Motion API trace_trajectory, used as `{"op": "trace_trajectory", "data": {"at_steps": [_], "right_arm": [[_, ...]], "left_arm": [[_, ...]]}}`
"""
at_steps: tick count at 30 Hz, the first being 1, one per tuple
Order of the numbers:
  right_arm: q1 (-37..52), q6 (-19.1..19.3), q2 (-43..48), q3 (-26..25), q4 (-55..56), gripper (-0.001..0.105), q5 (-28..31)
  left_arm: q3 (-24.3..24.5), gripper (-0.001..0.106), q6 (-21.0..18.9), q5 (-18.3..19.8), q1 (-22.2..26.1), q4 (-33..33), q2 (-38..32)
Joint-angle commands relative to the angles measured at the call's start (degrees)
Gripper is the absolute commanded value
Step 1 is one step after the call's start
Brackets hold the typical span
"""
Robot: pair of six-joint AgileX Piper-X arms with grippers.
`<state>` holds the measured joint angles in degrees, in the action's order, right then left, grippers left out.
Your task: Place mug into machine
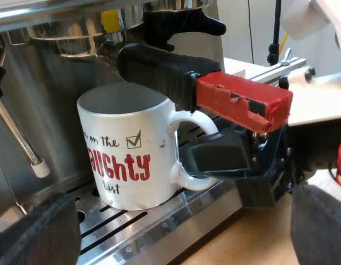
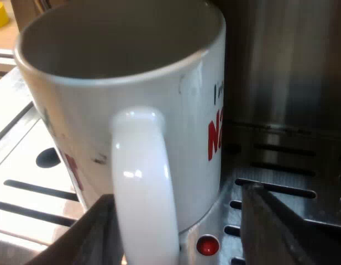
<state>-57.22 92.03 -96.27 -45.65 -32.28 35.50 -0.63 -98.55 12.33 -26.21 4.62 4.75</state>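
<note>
1 "on the … List" mug (image 1: 126,160)

Mug (image 1: 123,154): white, black script + red block letters, green tick in black box. Holder handle (image 1: 164,72): black, end bright red. Machine (image 1: 59,83): steel-silver. Drip tray (image 1: 159,221): silver w/ dark slots. Worktop (image 1: 253,237): tan.

You see what looks like a lab: the espresso machine (image 1: 54,88) stands on a wooden table (image 1: 242,240), with a metal frame rail (image 1: 272,68) and a black pole (image 1: 277,27) nearby.
</note>
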Motion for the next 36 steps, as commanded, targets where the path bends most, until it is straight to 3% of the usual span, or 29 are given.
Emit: {"op": "trace_trajectory", "data": {"at_steps": [1,11,14,21,23,24,28,36], "right_arm": [[0.6,0.0,-2.5,-0.2,-6.9,0.05,-0.1],[3.0,1.0,-5.3,-1.9,-9.1,0.049,-4.8],[4.2,3.2,-5.8,-3.1,-9.1,0.049,-7.5],[4.5,3.9,-5.7,-3.6,-8.8,0.049,-7.4],[3.8,4.4,-4.8,-3.3,-7.5,0.049,-7.4],[3.2,4.4,-3.7,-3.1,-5.1,0.049,-7.2],[1.8,4.2,0.6,-1.6,4.5,0.049,-7.0],[-2.1,4.3,12.4,4.8,11.1,0.049,-2.2]], "left_arm": [[-0.2,0.078,-0.6,0.4,-0.3,-0.8,-0.1],[-0.2,0.078,-0.6,0.4,-0.3,-0.8,-0.1],[-0.2,0.078,-0.6,0.4,-0.3,-0.8,-0.1],[-0.2,0.078,-0.6,0.4,-0.3,-0.8,-0.1],[-0.2,0.078,-0.6,0.9,-0.3,-0.8,-0.1],[0.0,0.078,-0.6,3.0,-0.3,-0.6,-0.1],[2.7,0.078,-0.3,4.2,-0.3,1.0,-0.1],[10.3,0.078,0.4,4.2,-0.3,9.0,-0.1]]}}
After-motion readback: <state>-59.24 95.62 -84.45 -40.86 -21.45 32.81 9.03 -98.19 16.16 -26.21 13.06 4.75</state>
